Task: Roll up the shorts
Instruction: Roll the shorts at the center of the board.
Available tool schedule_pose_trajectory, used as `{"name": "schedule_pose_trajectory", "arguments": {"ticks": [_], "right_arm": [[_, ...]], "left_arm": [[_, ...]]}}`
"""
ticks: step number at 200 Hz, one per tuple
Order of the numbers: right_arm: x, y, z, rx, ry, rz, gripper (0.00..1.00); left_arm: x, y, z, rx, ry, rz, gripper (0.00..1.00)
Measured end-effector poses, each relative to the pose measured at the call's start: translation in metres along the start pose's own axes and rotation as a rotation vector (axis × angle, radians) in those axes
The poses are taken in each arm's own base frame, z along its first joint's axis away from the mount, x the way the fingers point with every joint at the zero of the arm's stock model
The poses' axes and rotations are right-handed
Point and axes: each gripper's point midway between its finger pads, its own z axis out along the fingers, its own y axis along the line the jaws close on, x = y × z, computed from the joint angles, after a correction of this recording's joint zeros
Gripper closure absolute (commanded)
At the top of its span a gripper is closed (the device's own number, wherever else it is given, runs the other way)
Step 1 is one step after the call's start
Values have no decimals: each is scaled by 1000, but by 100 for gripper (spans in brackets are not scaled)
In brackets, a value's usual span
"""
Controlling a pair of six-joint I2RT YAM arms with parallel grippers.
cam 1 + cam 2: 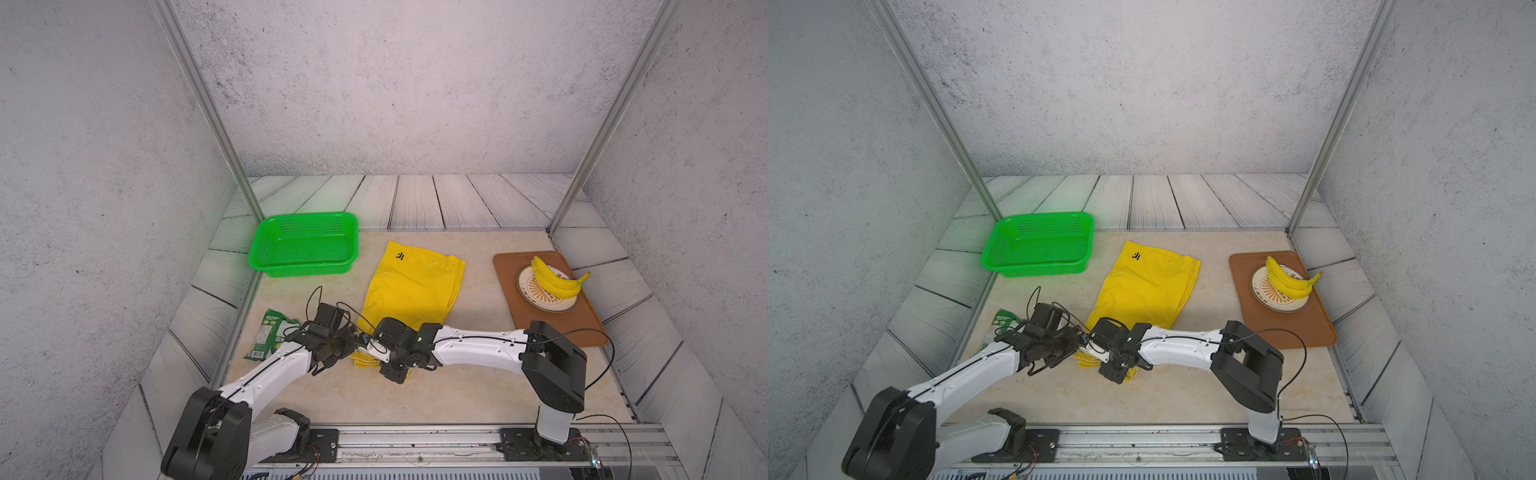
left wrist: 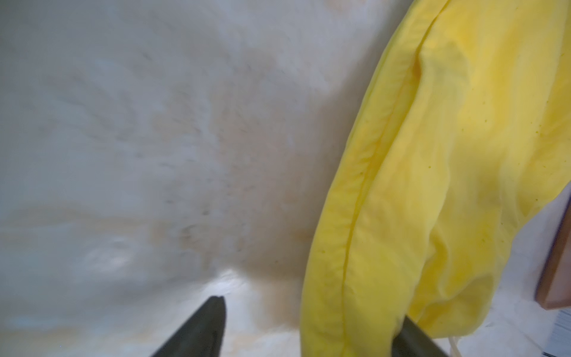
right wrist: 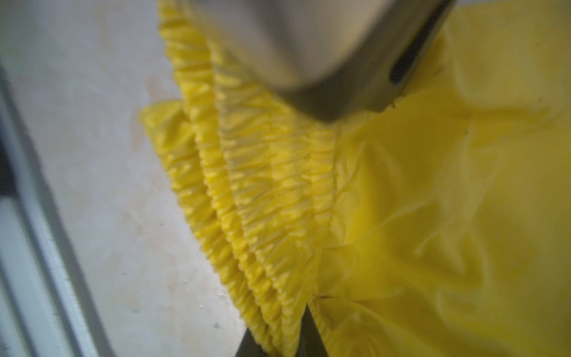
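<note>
Top views overlook everything from above; both wrist views closely face the shorts (image 2: 448, 185).

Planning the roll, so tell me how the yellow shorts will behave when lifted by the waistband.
Probably floppy: the shorts lie flat and creased. Likely light, being thin fabric. The gathered waistband, pinched by the right gripper, may stretch and bunch.

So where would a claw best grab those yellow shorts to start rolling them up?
By the gathered elastic waistband, coming from the robot's side. The shorts lie flat with the legs pointing toward the back wall, so that bunched, ridged band is the near edge and the thickest part to pinch. The rest is thin, smooth cloth that would likely slip.
</note>
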Motion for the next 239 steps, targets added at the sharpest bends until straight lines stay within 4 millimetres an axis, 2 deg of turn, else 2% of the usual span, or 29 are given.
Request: {"name": "schedule_pose_trajectory", "arguments": {"ticks": [12,32,51,67,86,107,127,155,188,239], "right_arm": [[-4,0,-1,-76,-1,43,100],[1,-6,11,-183,41,135,100],[1,-6,17,-282,67,204,100],[1,-6,18,-343,81,252,100],[1,-8,20,-410,95,309,100],[1,-11,21,-474,102,365,100],[1,-13,22,-515,105,403,100],[1,-16,22,-557,106,444,100],[1,-20,22,-589,113,477,100],[2,-25,21,-600,109,493,98]], "left_arm": [[-7,1,-17,25,-76,-8,18],[-20,-12,-50,144,-205,-11,24],[-21,-13,-68,208,-270,-18,30],[-14,-7,-70,222,-277,-19,40],[-1,3,-61,222,-245,-27,54],[15,14,-48,211,-188,-37,58],[30,20,-35,214,-133,-43,54],[42,22,-22,241,-92,-43,40],[39,14,-16,270,-94,-31,27],[34,8,11,232,-56,-36,23]]}}
